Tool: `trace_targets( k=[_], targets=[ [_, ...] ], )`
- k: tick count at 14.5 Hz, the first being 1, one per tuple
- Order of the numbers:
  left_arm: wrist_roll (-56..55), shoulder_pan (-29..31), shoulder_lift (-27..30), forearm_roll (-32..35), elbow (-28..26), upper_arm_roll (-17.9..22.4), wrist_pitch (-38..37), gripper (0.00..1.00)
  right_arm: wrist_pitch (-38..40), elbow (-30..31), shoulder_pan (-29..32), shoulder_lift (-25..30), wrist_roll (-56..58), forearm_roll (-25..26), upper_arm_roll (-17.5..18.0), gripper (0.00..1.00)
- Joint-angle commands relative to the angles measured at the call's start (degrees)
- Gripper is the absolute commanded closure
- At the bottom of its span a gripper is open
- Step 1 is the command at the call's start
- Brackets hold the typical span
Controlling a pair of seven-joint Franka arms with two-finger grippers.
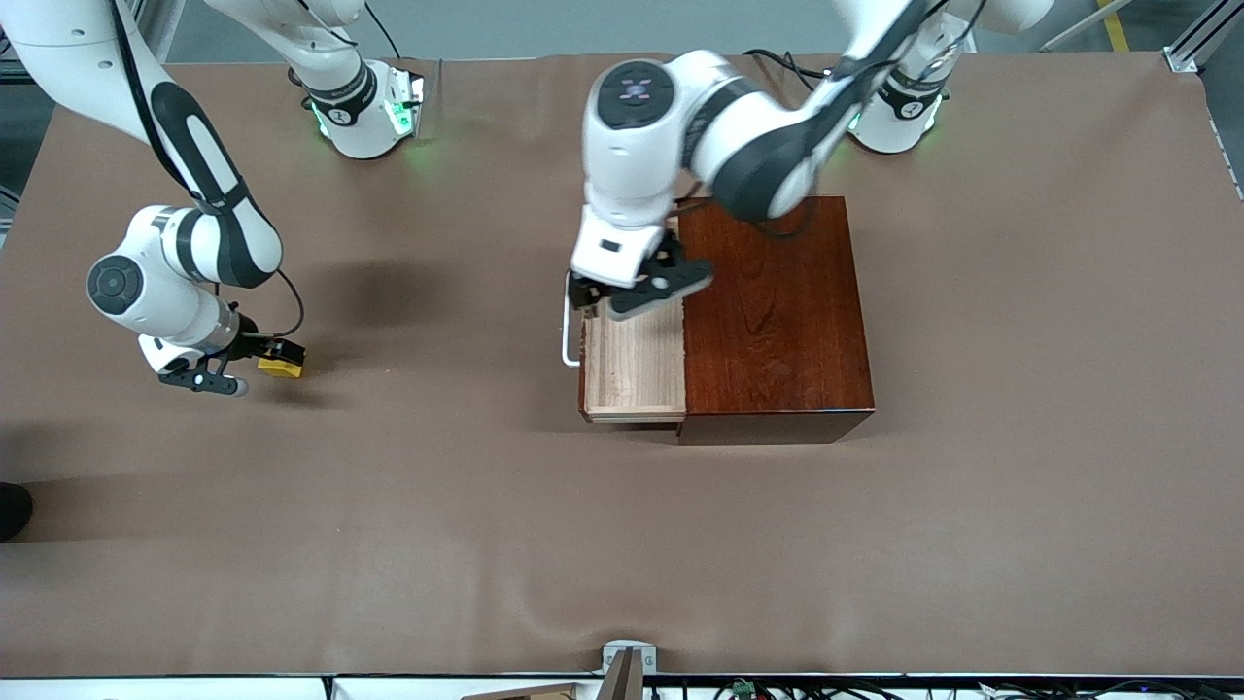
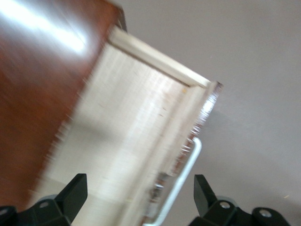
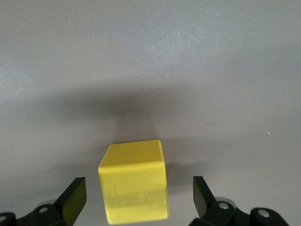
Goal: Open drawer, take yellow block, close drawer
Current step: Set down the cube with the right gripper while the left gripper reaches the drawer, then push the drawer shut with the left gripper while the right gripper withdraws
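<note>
The drawer [image 1: 634,365] stands pulled out of the dark mahogany box [image 1: 773,311]; its light wood tray shows nothing inside. My left gripper [image 1: 622,303] is open over the drawer's front edge, by the white handle [image 1: 567,335]. In the left wrist view the gripper [image 2: 139,193] straddles the drawer front and handle [image 2: 188,172] without touching them. The yellow block [image 1: 282,367] lies on the table toward the right arm's end. My right gripper [image 1: 260,369] is open around it. In the right wrist view the block [image 3: 134,186] sits between the fingers [image 3: 75,195], apart from both.
The brown table cover [image 1: 622,544] spreads wide around the box. Both arm bases stand along the edge of the table farthest from the front camera. A small metal bracket [image 1: 627,661] sits at the table edge nearest the front camera.
</note>
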State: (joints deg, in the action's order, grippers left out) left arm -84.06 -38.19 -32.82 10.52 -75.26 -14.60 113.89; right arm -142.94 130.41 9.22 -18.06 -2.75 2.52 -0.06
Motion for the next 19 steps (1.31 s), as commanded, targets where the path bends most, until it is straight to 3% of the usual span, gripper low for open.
trace_targets(
  k=[1,3,8,13,17,19],
  targets=[
    [-10.92,-8.97,-7.42,1.79,6.71,6.92,4.55,0.00,8.17,-1.82,1.16,5.04,-0.77,0.91,1.03,0.00],
    [-16.81,-15.22,-9.70,1.61,6.71,12.73,10.01,0.00,12.49,-3.14,0.89,7.33,-0.77,0.91,1.11,0.00],
    [-28.25,-18.84,-14.10,1.70,6.80,14.78,17.31,0.00,21.61,-6.03,-1.04,13.57,-0.77,0.82,1.64,0.00],
    [-35.73,-23.76,-17.01,1.61,6.88,21.54,20.93,0.00,36.57,-15.17,-2.01,15.86,-0.77,0.21,1.73,0.00],
    [-36.53,-23.68,-16.14,1.61,6.62,23.47,15.43,0.00,38.77,-16.49,-2.88,21.21,-0.50,0.21,1.90,0.00],
    [-35.92,-23.51,-15.08,1.70,6.53,24.97,10.49,0.00,45.25,-21.57,-5.25,21.93,-0.24,0.21,1.82,0.00]
  ],
)
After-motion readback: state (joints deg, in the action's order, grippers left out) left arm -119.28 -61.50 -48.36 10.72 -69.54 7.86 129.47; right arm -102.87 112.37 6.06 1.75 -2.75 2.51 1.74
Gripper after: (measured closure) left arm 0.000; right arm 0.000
